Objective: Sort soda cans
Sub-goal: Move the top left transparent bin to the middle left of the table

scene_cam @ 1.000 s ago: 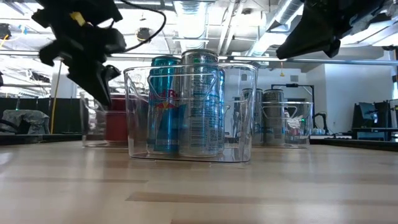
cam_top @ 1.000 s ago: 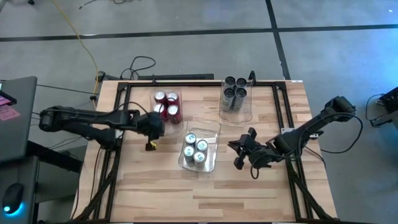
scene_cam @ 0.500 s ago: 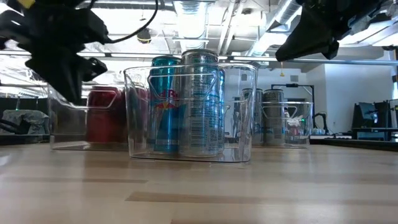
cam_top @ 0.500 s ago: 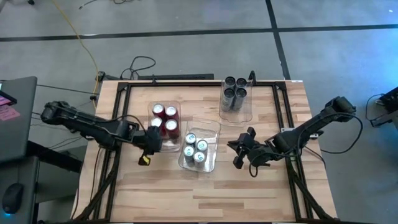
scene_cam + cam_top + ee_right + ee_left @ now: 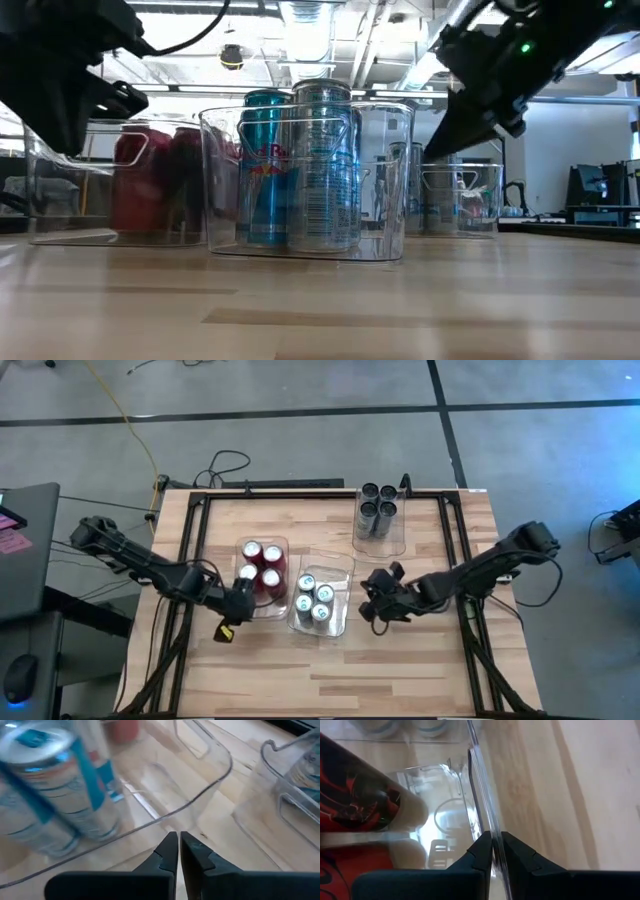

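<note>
Three clear bins stand on the wooden table. One holds red soda cans [image 5: 262, 565], one silver-and-blue cans [image 5: 315, 600], and one at the far side dark grey cans [image 5: 378, 505]. My left gripper [image 5: 238, 603] is shut on the near left corner of the red cans' bin [image 5: 283, 582]. My right gripper [image 5: 370, 606] is shut and stands just right of the middle bin [image 5: 345, 575], its fingertips [image 5: 172, 840] close before that bin's wall [image 5: 200, 795]. My left gripper pinches the red-can bin's thin clear wall [image 5: 485, 815] at its top edge, one finger [image 5: 481, 852] inside the bin and one outside. The fingers slant down from the table's near left. The bin stands flat on the table. I cannot tell whether my right gripper touches the middle bin's right wall.
A black frame [image 5: 300, 493] runs around the work area. The near half of the table [image 5: 320, 670] is bare wood. The red-can bin and the middle bin stand close side by side.
My left gripper has swung toward the table's near edge and dragged the red-can bin along the table from the far side to a spot beside the middle bin. My right gripper has sunk and gone left toward the middle bin.
</note>
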Tool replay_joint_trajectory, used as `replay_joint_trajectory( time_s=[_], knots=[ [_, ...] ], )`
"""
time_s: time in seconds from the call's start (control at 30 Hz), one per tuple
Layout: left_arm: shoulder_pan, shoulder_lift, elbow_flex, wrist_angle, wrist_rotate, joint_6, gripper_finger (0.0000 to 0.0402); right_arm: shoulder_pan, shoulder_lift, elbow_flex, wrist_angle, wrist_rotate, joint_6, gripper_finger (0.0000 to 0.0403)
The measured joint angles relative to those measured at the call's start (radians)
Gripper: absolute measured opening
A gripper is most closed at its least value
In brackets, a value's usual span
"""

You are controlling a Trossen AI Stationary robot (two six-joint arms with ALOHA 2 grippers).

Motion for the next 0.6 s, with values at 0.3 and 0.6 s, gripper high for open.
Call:
replay_joint_trajectory(
  time_s=[0.3, 0.6],
  knots=[
    [-0.023, 0.0, 0.0, 0.022, -0.013, -0.035, 0.0033, -0.103, 0.02, 0.0, 0.022, -0.038, -0.115, 0.0021],
    [-0.023, 0.0, 0.001, 0.074, -0.026, -0.037, 0.0113, -0.193, 0.02, 0.0, 0.076, -0.126, -0.225, 0.0019]
  ],
)
